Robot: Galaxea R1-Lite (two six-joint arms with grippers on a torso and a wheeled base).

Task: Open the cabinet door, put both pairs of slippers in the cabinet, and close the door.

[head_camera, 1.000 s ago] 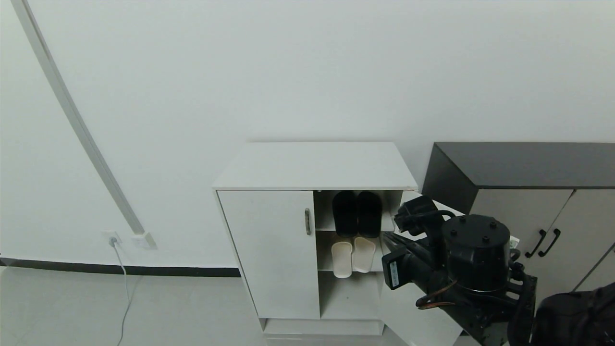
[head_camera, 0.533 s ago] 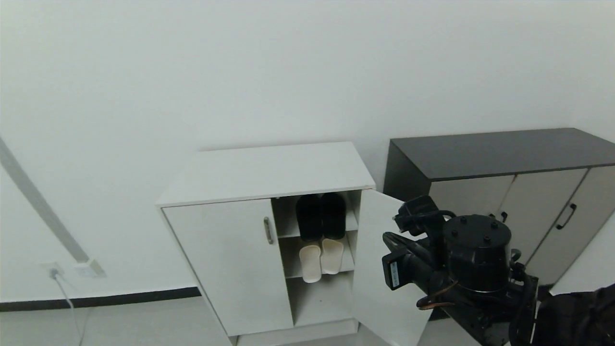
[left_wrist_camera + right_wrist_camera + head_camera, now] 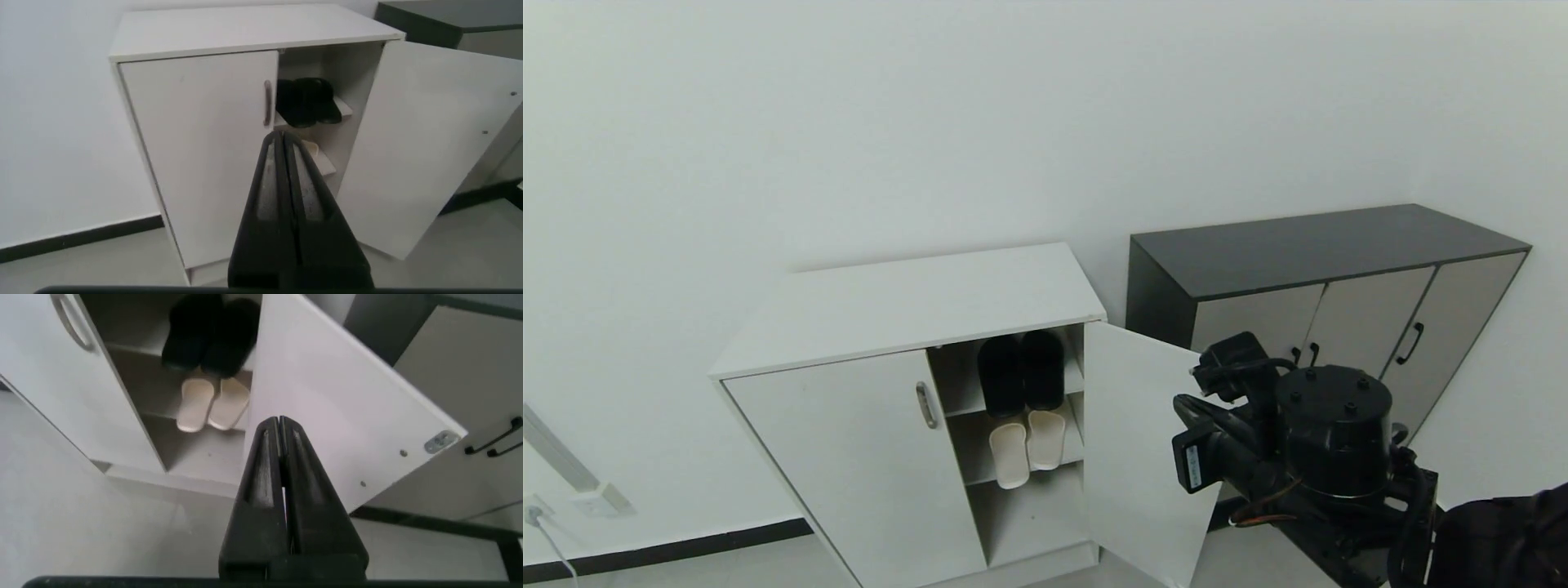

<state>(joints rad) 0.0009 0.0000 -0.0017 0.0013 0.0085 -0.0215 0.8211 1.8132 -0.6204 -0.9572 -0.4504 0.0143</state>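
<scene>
since the black slippers [image 3: 1021, 371] and white slippers [image 3: 1027, 441] already sat shelved in the cabinet [image 3: 907, 302], only closing remained: the clenched, empty right end effector [image 3: 280, 425] needed to push the open door [image 3: 1135, 457] shut.

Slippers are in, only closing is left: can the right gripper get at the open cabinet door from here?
Probably yes: the right gripper, shut and empty, points at the open door with nothing between them.
</scene>
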